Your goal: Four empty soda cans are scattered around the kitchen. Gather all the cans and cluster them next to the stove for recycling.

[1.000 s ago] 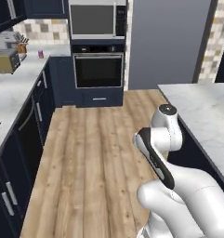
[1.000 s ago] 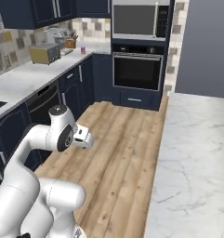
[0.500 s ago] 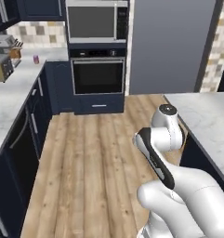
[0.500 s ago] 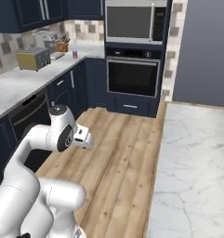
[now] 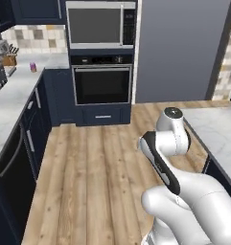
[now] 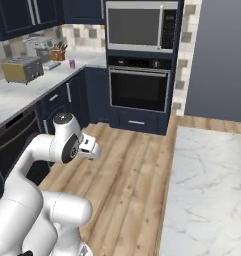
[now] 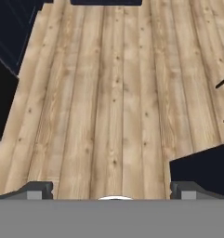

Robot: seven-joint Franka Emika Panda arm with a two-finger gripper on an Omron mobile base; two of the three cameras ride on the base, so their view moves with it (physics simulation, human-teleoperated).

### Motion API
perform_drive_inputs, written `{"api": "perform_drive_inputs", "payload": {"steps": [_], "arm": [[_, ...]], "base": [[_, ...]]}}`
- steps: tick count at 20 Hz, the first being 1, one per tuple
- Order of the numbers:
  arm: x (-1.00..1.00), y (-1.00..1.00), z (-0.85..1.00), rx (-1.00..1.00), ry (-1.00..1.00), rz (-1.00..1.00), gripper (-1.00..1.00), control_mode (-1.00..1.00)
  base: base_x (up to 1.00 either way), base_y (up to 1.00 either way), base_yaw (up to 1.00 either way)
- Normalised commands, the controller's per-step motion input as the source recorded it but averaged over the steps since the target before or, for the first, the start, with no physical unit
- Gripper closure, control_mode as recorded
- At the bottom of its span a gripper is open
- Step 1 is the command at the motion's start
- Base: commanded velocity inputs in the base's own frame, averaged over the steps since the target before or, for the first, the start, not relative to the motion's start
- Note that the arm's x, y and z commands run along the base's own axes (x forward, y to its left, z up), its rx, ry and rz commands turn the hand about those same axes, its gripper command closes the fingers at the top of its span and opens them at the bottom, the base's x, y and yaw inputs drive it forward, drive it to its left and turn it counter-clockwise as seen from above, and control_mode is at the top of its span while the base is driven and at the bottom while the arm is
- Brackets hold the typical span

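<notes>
One purple-pink soda can (image 5: 33, 67) stands on the white marble counter in the far left corner of the kitchen, also seen as a small soda can (image 6: 72, 63) past the toaster. The arm is folded in front of the base, and its hand (image 6: 88, 148) hangs over the wood floor, far from the can. In the hand view my gripper (image 7: 112, 190) is open; its two fingertips (image 7: 36, 189) stand wide apart with only floor planks between them. The stove is out of view.
A toaster (image 6: 23, 69) and a knife block (image 6: 58, 53) sit on the left counter (image 5: 11, 95). The built-in wall oven (image 5: 101, 86) with a microwave (image 5: 100, 24) above faces me, with the grey refrigerator (image 5: 184, 48) to its right. A marble island (image 6: 207, 190) borders the right.
The whole picture has shifted: the base has driven forward, so the oven and left counter look nearer. The arm keeps its folded pose and the gripper stays open.
</notes>
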Motion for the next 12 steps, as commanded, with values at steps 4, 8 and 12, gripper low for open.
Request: {"api": "perform_drive_inputs", "payload": {"steps": [4, 8, 12], "arm": [[0.00, 0.00, 0.00, 0.00, 0.00, 0.00, -1.00, 1.00], [0.00, 0.00, 0.00, 0.00, 0.00, 0.00, -1.00, 1.00], [0.00, 0.00, 0.00, 0.00, 0.00, 0.00, -1.00, 1.00]], "base": [[0.75, 0.19, 0.00], [0.75, 0.19, 0.00], [0.75, 0.19, 0.00]]}}
